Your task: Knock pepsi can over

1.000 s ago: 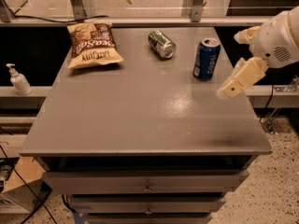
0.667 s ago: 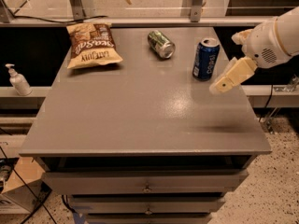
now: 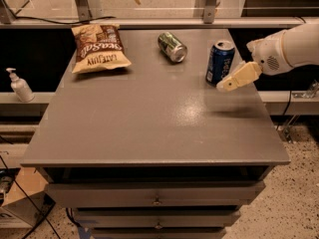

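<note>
Pepsi can: The pepsi can (image 3: 220,62) stood upright at the right rear of the tabletop (image 3: 149,123), close to its right edge.
Gripper: The gripper (image 3: 230,82) hung at the can's right side, low down, with its tan tip just beside the lower wall. I could not tell whether it touched the can, but it was open.
Neighbours: A green-and-silver can (image 3: 172,47) lay on its side to the left and a little behind. A Sea Salt chip bag (image 3: 98,48) lay well apart at the left rear. A pump bottle (image 3: 20,85) stood off the tabletop on a ledge at far left.
Weight: I judged the can light. I could not say whether it was full or empty, since the top looked whole from my view.
Surface: I took it for thin, smooth aluminium, slippery against the gripper and easy to dent if squeezed.
Balance: It was tall on a narrow base, so I expected a low push to slide it and a high push to tip it.
Where to touch: No hold was needed. I reckoned a sideways push on the upper wall, just under the silver rim, would serve best, directed left toward the bare tabletop.
Risk: Once down, the can would likely roll, and the right edge was near.
</note>
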Robot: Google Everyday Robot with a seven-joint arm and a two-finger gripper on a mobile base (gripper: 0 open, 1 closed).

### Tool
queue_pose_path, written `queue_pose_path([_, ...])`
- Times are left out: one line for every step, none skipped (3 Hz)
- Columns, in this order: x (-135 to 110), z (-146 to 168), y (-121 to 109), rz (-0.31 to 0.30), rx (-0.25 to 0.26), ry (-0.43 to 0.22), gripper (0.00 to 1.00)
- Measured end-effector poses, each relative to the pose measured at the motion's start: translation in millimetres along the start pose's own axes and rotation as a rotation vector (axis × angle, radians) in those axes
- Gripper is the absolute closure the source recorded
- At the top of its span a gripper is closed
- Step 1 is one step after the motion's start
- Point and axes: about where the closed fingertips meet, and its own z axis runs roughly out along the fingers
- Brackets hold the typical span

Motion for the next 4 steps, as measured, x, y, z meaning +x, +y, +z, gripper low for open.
queue_pose_path([3.4,20.6,-20.6,0.066,0.008,-0.065,0.00])
queue_pose_path([-11.3,37.1,-26.4,0.078,-0.010,-0.145,0.16])
queue_pose_path([-33.6,51.4,-18.4,0.037,-0.066,-0.225,0.40])
queue_pose_path([-52.9,57.9,-0.9,-0.054,-0.108,-0.222,0.63])
